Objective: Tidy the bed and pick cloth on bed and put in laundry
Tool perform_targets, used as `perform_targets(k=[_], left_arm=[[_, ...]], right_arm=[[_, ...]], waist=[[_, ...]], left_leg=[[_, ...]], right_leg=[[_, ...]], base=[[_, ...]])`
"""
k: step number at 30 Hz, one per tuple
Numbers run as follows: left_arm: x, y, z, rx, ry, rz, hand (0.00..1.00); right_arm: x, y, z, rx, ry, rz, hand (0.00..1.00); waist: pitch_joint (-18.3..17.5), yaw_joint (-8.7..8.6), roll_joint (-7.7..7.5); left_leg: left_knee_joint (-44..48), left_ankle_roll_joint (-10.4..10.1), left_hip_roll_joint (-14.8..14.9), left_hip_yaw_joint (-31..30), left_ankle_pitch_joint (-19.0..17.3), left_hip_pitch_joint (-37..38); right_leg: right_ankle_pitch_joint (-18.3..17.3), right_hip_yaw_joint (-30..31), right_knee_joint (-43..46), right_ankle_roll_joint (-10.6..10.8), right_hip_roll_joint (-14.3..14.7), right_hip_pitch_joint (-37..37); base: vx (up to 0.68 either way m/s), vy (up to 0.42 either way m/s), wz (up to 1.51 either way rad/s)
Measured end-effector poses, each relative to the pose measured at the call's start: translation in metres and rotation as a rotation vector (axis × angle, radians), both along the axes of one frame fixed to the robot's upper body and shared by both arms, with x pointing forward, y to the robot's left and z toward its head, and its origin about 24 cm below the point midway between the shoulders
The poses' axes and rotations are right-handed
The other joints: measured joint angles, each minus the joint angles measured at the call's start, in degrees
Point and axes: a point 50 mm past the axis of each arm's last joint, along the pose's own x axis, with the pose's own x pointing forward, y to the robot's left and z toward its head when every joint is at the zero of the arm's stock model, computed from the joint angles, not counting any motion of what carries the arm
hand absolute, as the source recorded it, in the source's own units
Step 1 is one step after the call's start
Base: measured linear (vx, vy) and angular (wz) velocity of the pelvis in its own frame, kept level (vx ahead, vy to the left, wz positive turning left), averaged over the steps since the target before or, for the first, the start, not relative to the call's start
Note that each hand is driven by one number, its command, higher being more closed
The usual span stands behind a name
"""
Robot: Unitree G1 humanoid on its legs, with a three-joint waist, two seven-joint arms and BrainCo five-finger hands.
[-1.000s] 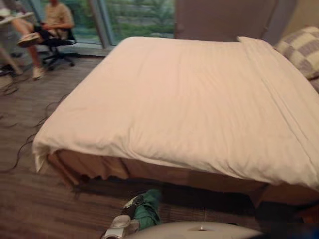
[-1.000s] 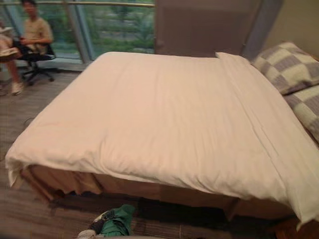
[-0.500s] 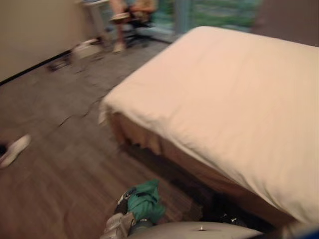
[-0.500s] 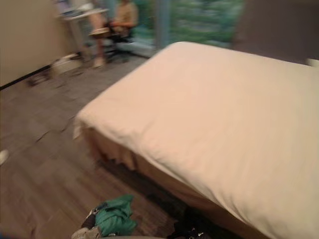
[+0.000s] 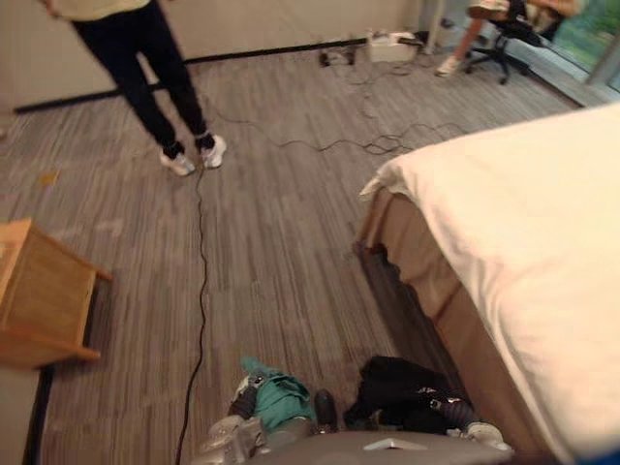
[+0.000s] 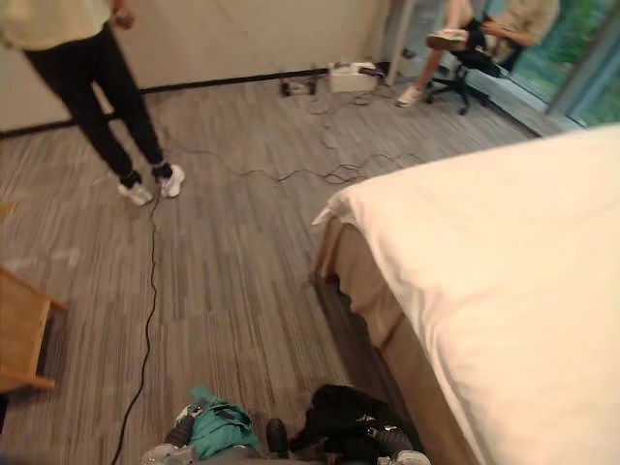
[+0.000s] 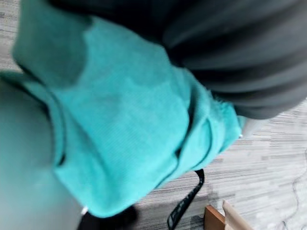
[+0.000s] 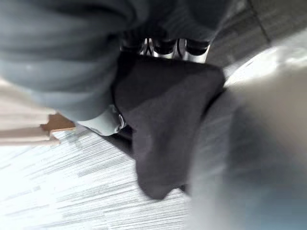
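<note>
Cam swung left: bed now 3 o'clock, person 11. L robot hand buried in green cloth, grip can't tell; R robot hand clenches black cloth.

Bed took the R side, floor to its L. Wooden stand at far L, standing person behind it. Seated person behind bed corner. Nearest: left cloth on left robot hand; right cloth in right robot hand, by bed edge.
</note>
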Motion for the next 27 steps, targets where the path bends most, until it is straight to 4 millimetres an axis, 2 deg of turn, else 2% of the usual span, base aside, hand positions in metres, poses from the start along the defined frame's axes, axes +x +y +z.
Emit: perform_targets(k=[1, 2, 3, 5, 6, 7, 9, 11, 12, 17, 20, 24, 27], left_arm=[[-0.001, 0.000, -0.001, 0.003, 0.014, -0.012, 1.00], [-0.002, 0.000, -0.001, 0.004, 0.019, -0.010, 1.00], [-0.005, 0.001, -0.002, 0.005, 0.023, -0.004, 1.00], [-0.007, 0.002, -0.002, 0.007, 0.017, 0.018, 1.00], [-0.008, 0.007, -0.001, 0.015, 0.004, 0.056, 1.00], [-0.014, 0.008, -0.002, 0.009, 0.012, 0.098, 1.00], [-0.016, 0.001, -0.003, -0.018, -0.005, 0.149, 1.00], [-0.021, -0.001, -0.004, -0.031, -0.015, 0.143, 1.00], [-0.025, -0.006, -0.001, -0.061, -0.081, 0.168, 1.00], [-0.025, -0.006, -0.001, -0.061, -0.080, 0.168, 1.00], [-0.025, -0.009, -0.002, -0.072, -0.074, 0.170, 1.00], [-0.026, -0.008, -0.004, -0.082, -0.057, 0.181, 1.00], [-0.013, -0.013, -0.002, -0.080, -0.084, 0.077, 1.00]], right_arm=[[-0.010, -0.004, 0.000, 0.014, -0.009, -0.024, 1.00], [-0.014, -0.005, 0.000, 0.021, -0.017, -0.039, 1.00], [-0.021, -0.010, 0.001, 0.031, -0.040, -0.066, 1.00], [-0.026, -0.014, 0.004, 0.044, -0.089, -0.099, 1.00], [-0.025, -0.013, 0.005, 0.054, -0.117, -0.105, 1.00], [-0.025, -0.015, 0.006, 0.055, -0.134, -0.107, 1.00], [-0.029, -0.018, 0.008, 0.047, -0.150, -0.112, 1.00], [-0.034, -0.016, 0.008, 0.052, -0.143, -0.114, 1.00], [-0.036, 0.002, 0.006, 0.116, -0.151, -0.051, 1.00], [-0.035, 0.003, 0.007, 0.118, -0.154, -0.049, 1.00], [-0.025, 0.008, 0.006, 0.129, -0.149, -0.049, 1.00], [-0.026, 0.010, 0.003, 0.131, -0.115, -0.143, 1.00], [-0.027, 0.012, 0.001, 0.101, -0.085, -0.179, 1.00]], waist=[[0.2, 0.01, 0.07], [0.2, 0.05, 0.06], [0.2, 0.10, 0.03], [-0.1, 0.23, -0.31], [-0.7, 0.72, -1.24], [-1.2, 0.55, -1.42], [-1.5, 0.94, 0.09], [-2.0, 0.74, 0.62], [-3.9, 2.34, 0.81], [-3.9, 2.27, 0.93], [-4.0, 2.25, 0.91], [-4.1, 2.05, 0.67], [-4.6, 1.76, -0.17]], left_leg=[[0.0, -0.3, 0.1, -1.6, 0.2, 1.3], [0.0, -0.5, 0.1, -2.2, 0.1, 1.7], [0.0, -1.4, 0.0, -3.2, -0.4, 2.9], [-0.3, -3.3, -0.2, -2.7, -2.1, 3.9], [-0.2, -3.6, 0.4, 4.0, -4.9, 3.8], [1.0, -4.2, 2.1, 10.5, -5.4, 3.6], [0.6, -4.7, 2.9, 11.8, -5.0, 4.0], [-0.3, -5.1, 3.4, 11.6, -4.8, 4.7], [-0.5, -6.9, 4.7, 12.6, -4.0, 6.1], [-0.5, -6.5, 4.7, 12.7, -3.8, 6.2], [-0.5, -6.5, 4.7, 13.3, -3.8, 6.1], [-0.5, -6.4, 4.7, 13.6, -3.5, 6.2], [-0.5, -6.8, 4.7, 12.1, -2.4, 6.0]], right_leg=[[-0.7, 4.6, -1.8, 0.1, 2.2, -1.2], [-0.8, 6.7, -2.9, 0.0, 2.9, -1.8], [-0.7, 9.1, -5.4, -0.1, 3.4, -2.6], [2.3, 9.5, -10.2, -0.7, 2.7, -3.3], [7.7, 9.5, -12.7, -0.8, 1.4, -4.0], [7.7, 9.5, -13.3, -0.4, 1.6, -3.7], [7.9, 9.6, -13.3, -0.3, 2.3, -3.9], [7.9, 9.5, -13.3, -0.3, 2.8, -3.6], [7.4, 6.3, -18.7, -1.9, 4.7, 1.2], [7.4, 6.3, -18.7, -1.9, 4.7, 1.2], [7.4, 6.5, -19.0, -1.9, 4.8, 1.1], [7.1, 6.4, -19.2, -2.4, 4.8, 1.2], [7.0, 5.6, -19.1, -2.6, 4.9, 1.2]], base=[[0.22, -0.012, 0.84], [0.21, -0.019, 0.83], [0.18, -0.032, 0.54], [0.14, -0.053, 0.18], [0.10, -0.116, -0.13], [0.10, -0.133, -0.21], [0.10, -0.130, -0.20], [0.09, -0.083, -0.02], [0.00, 0.000, 0.00], [0.00, 0.000, 0.00], [0.00, 0.000, -0.06], [0.00, 0.000, -0.05], [-0.02, -0.028, 0.20]])
